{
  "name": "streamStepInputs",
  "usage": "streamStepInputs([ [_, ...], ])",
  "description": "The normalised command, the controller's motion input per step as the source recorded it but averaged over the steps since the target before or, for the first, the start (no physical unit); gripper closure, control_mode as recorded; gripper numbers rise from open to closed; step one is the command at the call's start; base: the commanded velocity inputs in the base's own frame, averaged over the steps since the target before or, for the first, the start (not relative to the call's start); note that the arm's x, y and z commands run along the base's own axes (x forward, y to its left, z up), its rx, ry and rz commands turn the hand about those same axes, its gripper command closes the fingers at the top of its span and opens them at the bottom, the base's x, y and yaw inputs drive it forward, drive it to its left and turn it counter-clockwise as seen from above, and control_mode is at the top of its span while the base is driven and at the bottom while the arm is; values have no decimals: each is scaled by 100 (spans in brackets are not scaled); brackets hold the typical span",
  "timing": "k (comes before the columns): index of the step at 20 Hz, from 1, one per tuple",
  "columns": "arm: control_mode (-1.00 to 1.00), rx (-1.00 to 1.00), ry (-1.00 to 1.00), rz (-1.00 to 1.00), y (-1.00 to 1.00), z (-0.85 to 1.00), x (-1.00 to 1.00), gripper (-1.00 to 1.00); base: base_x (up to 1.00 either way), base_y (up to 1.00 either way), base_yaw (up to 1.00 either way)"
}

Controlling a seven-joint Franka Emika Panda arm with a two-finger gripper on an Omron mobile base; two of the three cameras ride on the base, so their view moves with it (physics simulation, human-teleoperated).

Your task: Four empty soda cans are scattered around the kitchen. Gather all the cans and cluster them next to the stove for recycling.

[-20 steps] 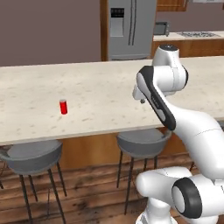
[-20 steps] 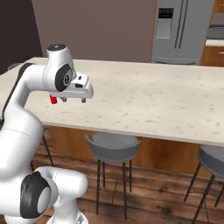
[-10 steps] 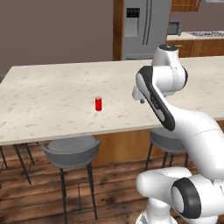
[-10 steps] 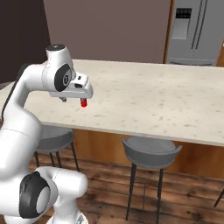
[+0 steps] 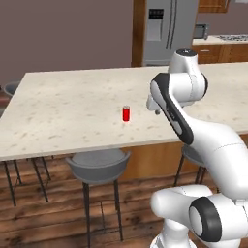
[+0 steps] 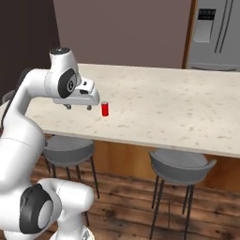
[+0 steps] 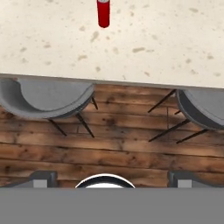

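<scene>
Base nearer soda can (image 5: 126, 113), counter (image 5: 58, 116) edge

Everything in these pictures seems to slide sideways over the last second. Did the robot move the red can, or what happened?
The base drove, so the cameras moved with it: the whole scene shifted, bringing the can closer in front of the robot. The can itself stands upright at the same spot on the counter. Nothing was grasped or released. The gripper stayed open and empty, the arm in the same pose.
</scene>
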Motion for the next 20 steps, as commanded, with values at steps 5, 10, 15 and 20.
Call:
streamStepInputs([
  [5, 100, 0, 0, 0, 0, 0, 0, -100, 49, 41, 1],
  [10, 100, 0, 0, 0, 0, 0, 0, -100, 56, 27, 0],
  [15, 100, 0, 0, 0, 0, 0, 0, -100, 51, 10, 0],
  [20, 100, 0, 0, 0, 0, 0, 0, -100, 32, 9, 0],
])
